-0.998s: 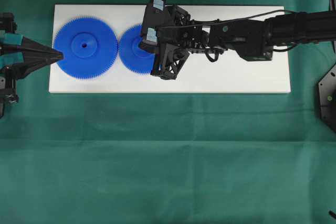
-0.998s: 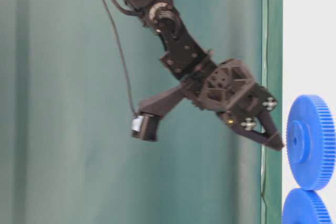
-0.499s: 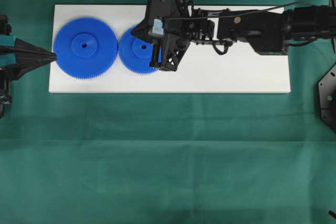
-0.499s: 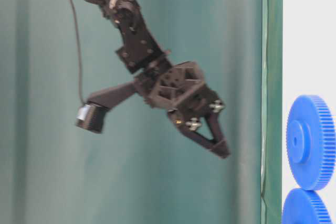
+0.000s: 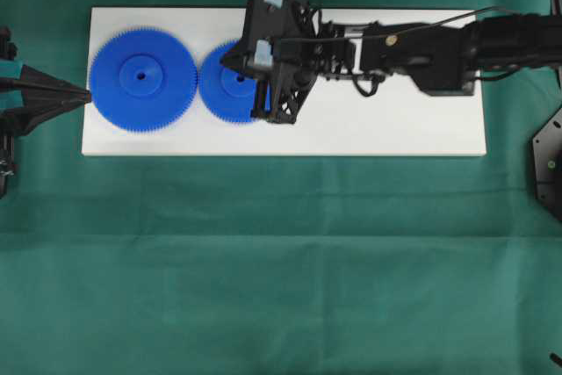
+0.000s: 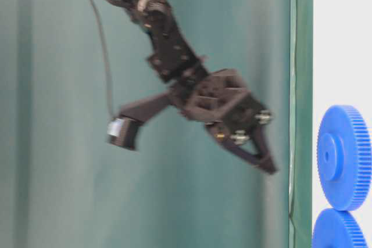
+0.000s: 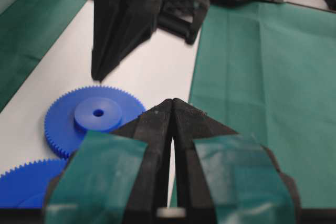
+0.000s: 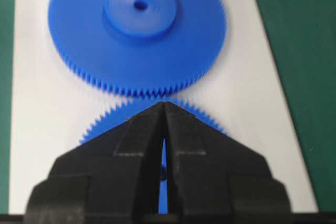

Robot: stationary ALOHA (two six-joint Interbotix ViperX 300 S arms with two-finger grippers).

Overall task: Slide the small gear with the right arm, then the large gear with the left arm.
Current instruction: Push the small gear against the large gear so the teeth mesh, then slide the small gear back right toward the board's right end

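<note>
Two blue gears lie flat on a white board [image 5: 378, 129] on the green desk [image 5: 281, 261], the small gear [image 5: 226, 83] just beside the large gear [image 5: 142, 80] with their teeth touching. The right arm [image 5: 421, 46] reaches over the small gear, and its pincer [image 8: 164, 107] hangs above it with its fingers pressed together, holding nothing. The left pincer [image 5: 86, 93] sits at the board's left edge, just beside the large gear, and its fingers [image 7: 157, 124] are pressed together too.
</note>
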